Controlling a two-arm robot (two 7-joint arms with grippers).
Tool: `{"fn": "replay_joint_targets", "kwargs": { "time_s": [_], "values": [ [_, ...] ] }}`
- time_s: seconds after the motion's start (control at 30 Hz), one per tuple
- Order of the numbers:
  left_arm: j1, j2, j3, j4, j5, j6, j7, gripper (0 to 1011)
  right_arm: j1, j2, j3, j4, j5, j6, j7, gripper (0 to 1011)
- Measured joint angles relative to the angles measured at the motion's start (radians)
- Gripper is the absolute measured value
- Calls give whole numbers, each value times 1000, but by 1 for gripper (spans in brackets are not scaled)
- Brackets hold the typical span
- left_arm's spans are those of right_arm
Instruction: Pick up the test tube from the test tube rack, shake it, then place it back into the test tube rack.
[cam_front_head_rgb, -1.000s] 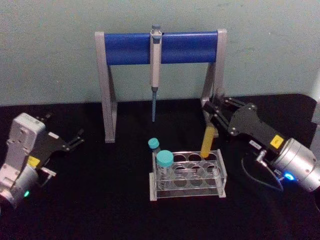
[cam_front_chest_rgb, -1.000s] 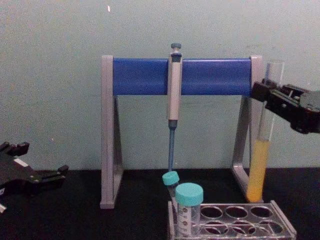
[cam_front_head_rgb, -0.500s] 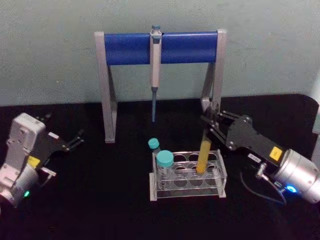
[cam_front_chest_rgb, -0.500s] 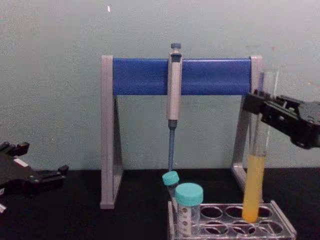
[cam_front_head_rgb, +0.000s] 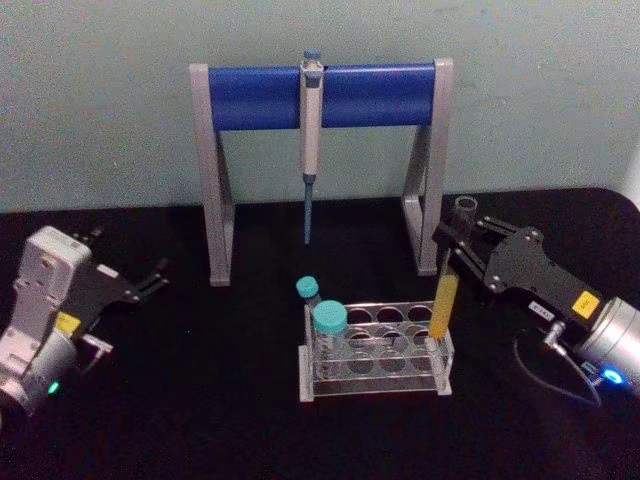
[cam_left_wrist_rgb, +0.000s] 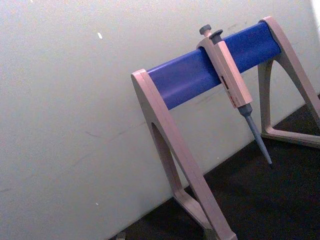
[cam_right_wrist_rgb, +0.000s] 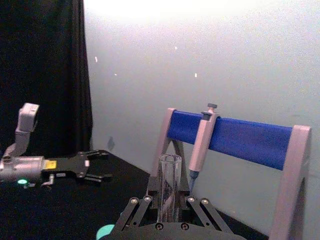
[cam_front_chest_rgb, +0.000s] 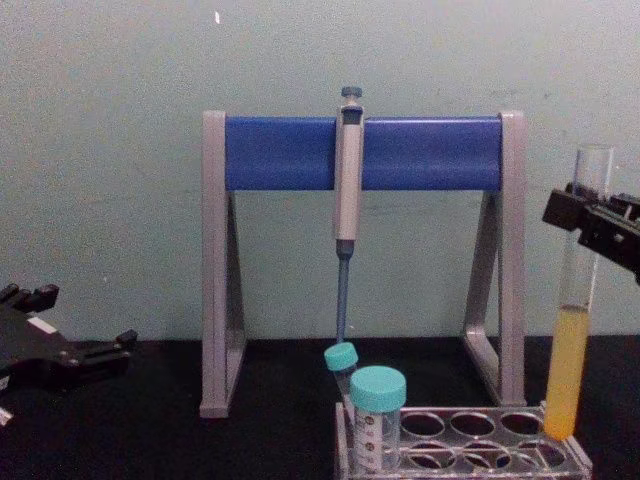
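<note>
I am shaking the test tube (cam_front_head_rgb: 444, 300): my right hand (cam_front_head_rgb: 463, 232) clamps its top, base at the right end of the test tube rack (cam_front_head_rgb: 372, 382). Next, I swing it back left, still shaking it. My left hand (cam_front_head_rgb: 152, 278) lies released on the desk (cam_front_head_rgb: 200, 410).

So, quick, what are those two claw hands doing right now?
Left gripper: open, holding nothing, parked at the left.
Right gripper: shut on the test tube, at the test tube rack's right end.
</note>
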Motion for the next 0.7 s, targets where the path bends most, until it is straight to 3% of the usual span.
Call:
{"fn": "replay_joint_targets", "kwargs": {
  "time_s": [0.33, 0.7],
  "values": [
    [0, 0, 0, 0, 0, 0, 0, 1001, 39, -33, 1, 31, -37, 4, -31, 237],
    [0, 0, 0, 0, 0, 0, 0, 1001, 115, -75, -37, 95, -26, 17, 18, 237]
  ]
}}
